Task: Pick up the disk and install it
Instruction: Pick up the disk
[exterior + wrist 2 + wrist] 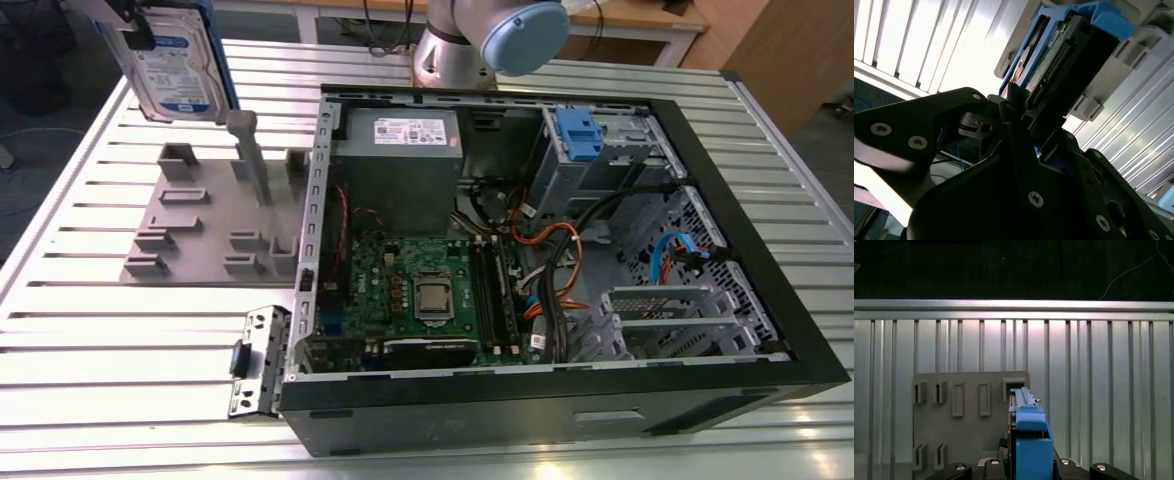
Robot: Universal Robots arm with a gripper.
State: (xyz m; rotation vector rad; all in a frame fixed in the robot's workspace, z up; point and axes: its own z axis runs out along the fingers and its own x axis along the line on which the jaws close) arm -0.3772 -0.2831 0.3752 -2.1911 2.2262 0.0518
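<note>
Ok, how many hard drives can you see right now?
1: the disk, held by the gripper over the grey fixture at the exterior view's left. Others may be hidden inside the computer case.

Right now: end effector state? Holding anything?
End effector: closed on the disk, held above the grey rack.

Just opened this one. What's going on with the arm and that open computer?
The arm's tool is shut on the disk, holding it roughly upright in the air above the grey holder on the table. The disk sits clear of the holder's slots. The open computer case lies beside the holder, toward the exterior view's right, and the disk is not yet in it.
</note>
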